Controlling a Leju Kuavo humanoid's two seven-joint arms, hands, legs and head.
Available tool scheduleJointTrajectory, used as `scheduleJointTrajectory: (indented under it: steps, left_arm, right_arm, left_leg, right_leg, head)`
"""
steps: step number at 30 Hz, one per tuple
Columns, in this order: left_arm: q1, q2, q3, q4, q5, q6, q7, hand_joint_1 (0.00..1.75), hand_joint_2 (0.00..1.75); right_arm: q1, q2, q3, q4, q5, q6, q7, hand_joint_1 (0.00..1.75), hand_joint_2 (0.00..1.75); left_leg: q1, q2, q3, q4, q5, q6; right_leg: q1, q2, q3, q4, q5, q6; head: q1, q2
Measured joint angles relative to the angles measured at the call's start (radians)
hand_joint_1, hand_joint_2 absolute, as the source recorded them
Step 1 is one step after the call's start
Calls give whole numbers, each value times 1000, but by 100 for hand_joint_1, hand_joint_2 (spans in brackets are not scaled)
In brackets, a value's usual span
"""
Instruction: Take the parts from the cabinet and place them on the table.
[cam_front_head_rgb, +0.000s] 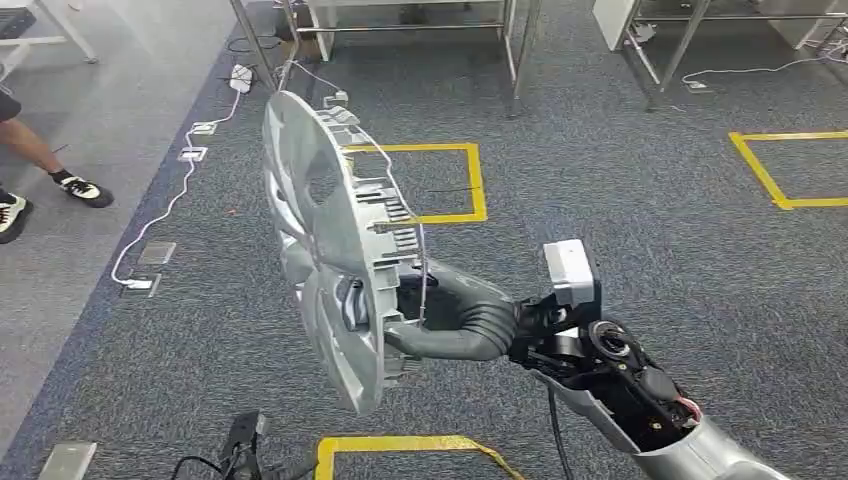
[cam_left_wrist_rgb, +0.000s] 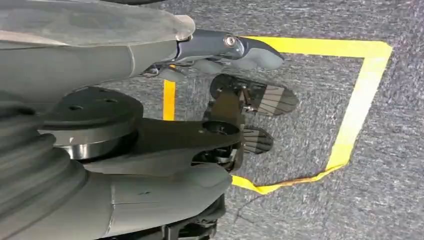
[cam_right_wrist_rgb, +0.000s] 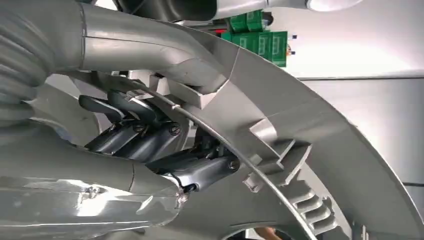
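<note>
Grey carpet below, silver wheel cover (cam_front_head_rgb: 330, 250) upright, rim gripped by right robot hand (cam_front_head_rgb: 425, 315).

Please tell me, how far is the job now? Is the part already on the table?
Done: the silver wheel cover is out of the cabinet. In hand: the right hand grips its rim and holds it above the carpet. The left hand holds nothing. Left: carrying the cover to the table and setting it down.

Floor: grey-blue carpet (cam_front_head_rgb: 640, 230) marked with yellow tape squares (cam_front_head_rgb: 440, 185). Metal table legs (cam_front_head_rgb: 520, 50) and white cables (cam_front_head_rgb: 180, 190) beyond.
</note>
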Motion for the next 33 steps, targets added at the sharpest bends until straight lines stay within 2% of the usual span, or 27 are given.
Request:
scheduleJointTrajectory:
  steps: [5,21,26,30,32,33]
  left_arm:
    - [0,0,0,0,-4,0,3,0,175]
    - [0,2,0,0,-13,-19,65,0,175]
    - [2,4,-1,0,-18,0,74,0,175]
    - [5,5,-1,0,-19,1,74,0,175]
    - [5,6,-2,0,-19,4,74,0,175]
    - [6,6,-2,0,-19,6,74,0,175]
  right_arm:
    - [0,0,0,0,0,-3,0,175,175]
    - [3,0,0,0,-6,-8,0,175,175]
    - [15,0,-3,1,11,-78,0,175,175]
    - [19,0,-10,2,13,-86,0,175,175]
    - [19,0,-10,2,55,-126,-1,175,175]
    - [19,0,-10,2,93,-167,-1,175,175]
  left_leg:
    - [0,0,0,0,0,0]
    - [0,0,0,0,0,0]
    - [0,0,0,0,0,0]
    - [0,0,0,0,0,0]
    - [0,0,0,0,0,0]
    - [0,0,-2,2,-2,1]
  right_leg:
    - [0,0,0,-1,0,0]
    - [0,0,1,-1,0,0]
    - [0,0,1,-1,0,0]
    - [0,0,1,-1,0,0]
    - [0,0,1,-1,0,0]
    - [-2,0,2,-3,1,1]
  head:
    - [0,0]
    - [0,0]
    - [-1,0]
    - [0,0]
    - [-1,0]
    - [0,0]
